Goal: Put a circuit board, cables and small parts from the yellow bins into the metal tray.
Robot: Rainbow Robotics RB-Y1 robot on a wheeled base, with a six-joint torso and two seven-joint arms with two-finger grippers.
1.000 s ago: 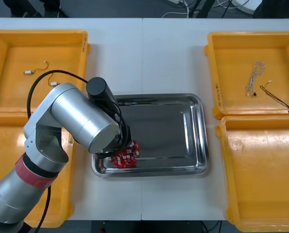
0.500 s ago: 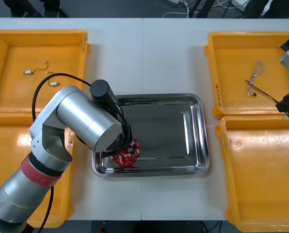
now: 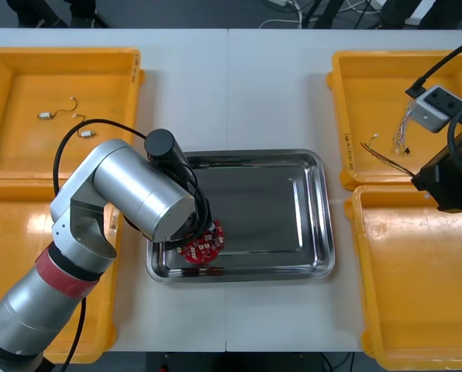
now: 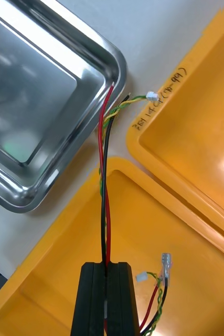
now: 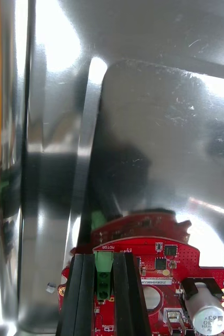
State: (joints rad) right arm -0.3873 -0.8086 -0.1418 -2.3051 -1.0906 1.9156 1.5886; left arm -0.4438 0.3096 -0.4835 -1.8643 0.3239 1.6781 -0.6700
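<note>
A round red circuit board [image 3: 202,243] [image 5: 153,273] is low over the near left corner of the metal tray [image 3: 293,263] [image 5: 143,115]. My left gripper [image 5: 104,273] is shut on the board's green connector, and the silver left arm [image 3: 138,194] covers it from above. Over the seam between the two right bins, my right gripper [image 3: 440,186] [image 4: 107,281] is shut on a red and black cable [image 4: 106,173] [image 3: 382,153]. The cable hangs from the fingers toward the tray's corner [image 4: 112,73]. A twisted blue and white cable [image 3: 407,122] lies in the far right bin.
Yellow bins stand at both sides: far left [image 3: 60,58], near left [image 3: 6,256], far right [image 3: 347,108], near right [image 3: 370,310]. Small parts with thin wires lie in the far left bin. Shoes show beyond the table's far edge.
The right arm has come in from the right edge toward the tray, lifting the red and black cable out of the far right bin. The left arm and board barely moved.
</note>
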